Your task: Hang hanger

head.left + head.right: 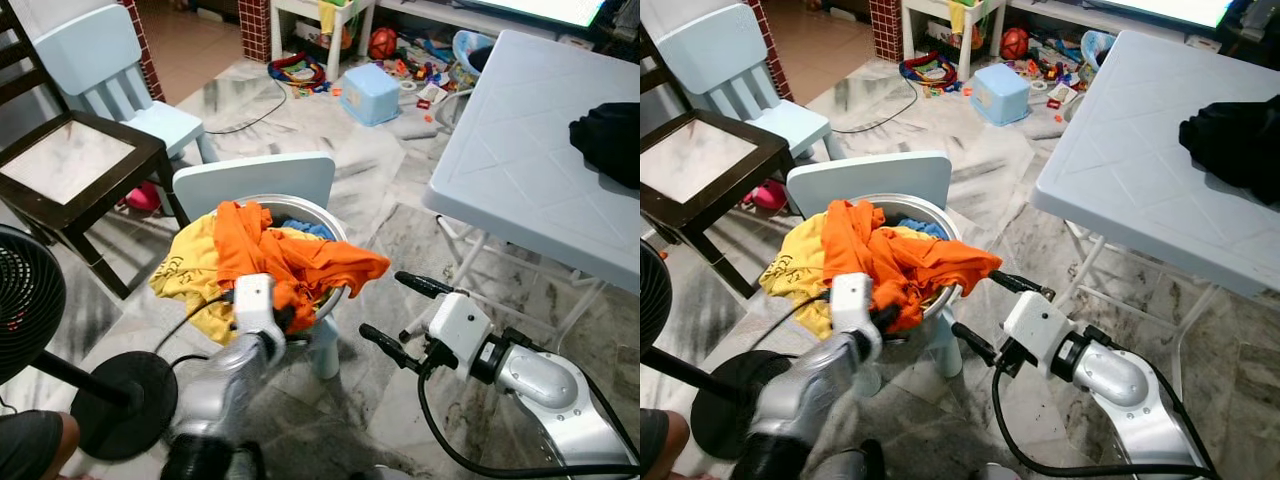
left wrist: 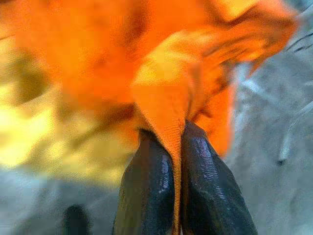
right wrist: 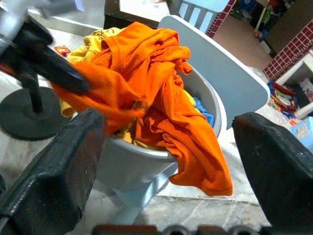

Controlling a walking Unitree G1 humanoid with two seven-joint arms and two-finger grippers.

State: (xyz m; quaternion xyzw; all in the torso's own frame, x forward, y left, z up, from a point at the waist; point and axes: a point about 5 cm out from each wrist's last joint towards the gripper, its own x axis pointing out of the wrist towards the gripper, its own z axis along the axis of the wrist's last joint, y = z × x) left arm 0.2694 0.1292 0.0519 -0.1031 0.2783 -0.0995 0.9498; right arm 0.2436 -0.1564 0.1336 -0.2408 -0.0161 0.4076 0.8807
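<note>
An orange shirt (image 1: 285, 257) lies heaped on top of a grey basin (image 1: 303, 206) of laundry, beside a yellow garment (image 1: 188, 272). The basin stands on a small pale blue chair (image 1: 255, 180). At the basin's near rim, my left gripper (image 1: 285, 318) is shut on a fold of the orange shirt (image 2: 166, 98), with the cloth pinched between both black fingers (image 2: 146, 191). My right gripper (image 1: 400, 315) is open to the right of the basin, pointing at it, with nothing in it. In the right wrist view the basin (image 3: 127, 159) sits between the spread fingers (image 3: 54, 186).
A white folding table (image 1: 520, 160) with a black garment (image 1: 610, 140) stands close on the right. On the left are a dark wooden chair (image 1: 70, 160), a pale blue child's chair (image 1: 100, 70) and a fan (image 1: 25, 300) with a round base (image 1: 125, 400). Toys (image 1: 370, 90) litter the far floor. A person's knee (image 1: 35, 445) is at the bottom left.
</note>
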